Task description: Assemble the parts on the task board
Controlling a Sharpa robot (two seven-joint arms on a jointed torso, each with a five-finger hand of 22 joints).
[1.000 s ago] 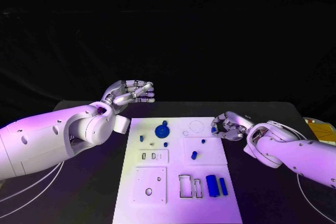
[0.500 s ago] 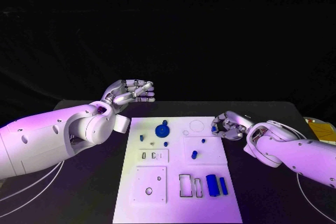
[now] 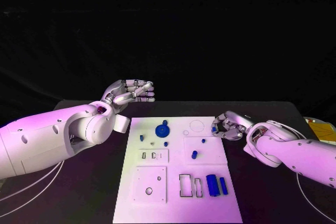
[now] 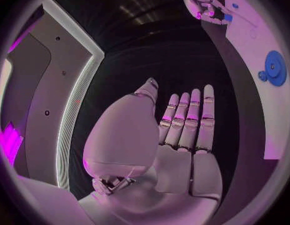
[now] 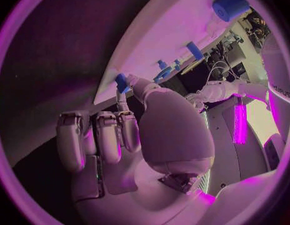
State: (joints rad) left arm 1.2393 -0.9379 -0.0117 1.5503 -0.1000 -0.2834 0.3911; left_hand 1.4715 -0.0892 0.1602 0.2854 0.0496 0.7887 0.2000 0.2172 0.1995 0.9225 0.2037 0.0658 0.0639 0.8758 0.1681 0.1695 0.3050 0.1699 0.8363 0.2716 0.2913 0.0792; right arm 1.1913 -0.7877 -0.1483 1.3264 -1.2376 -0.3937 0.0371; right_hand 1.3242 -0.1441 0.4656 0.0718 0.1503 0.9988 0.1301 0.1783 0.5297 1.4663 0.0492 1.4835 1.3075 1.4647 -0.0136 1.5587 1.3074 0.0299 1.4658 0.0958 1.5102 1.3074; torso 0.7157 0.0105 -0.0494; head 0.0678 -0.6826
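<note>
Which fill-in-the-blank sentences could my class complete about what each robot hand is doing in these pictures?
1. The right robot hand pinches a small ____ part at the edge of the white board.
2. The left robot hand is raised beyond the board and holds ____.
3. The blue wheel lies on the ____.
4. The table under the board is ____.

Missing words: blue; nothing; board; black

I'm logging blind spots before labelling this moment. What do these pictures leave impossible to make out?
- Right hand, head view: its curled fingers hide all but a sliver of the small blue part at the white task board; the part's shape is unclear in the right wrist view too.
- Small blue pegs on the board, head view: too small to tell shape.
- Yellow object: cut off by the picture's right edge.
</note>
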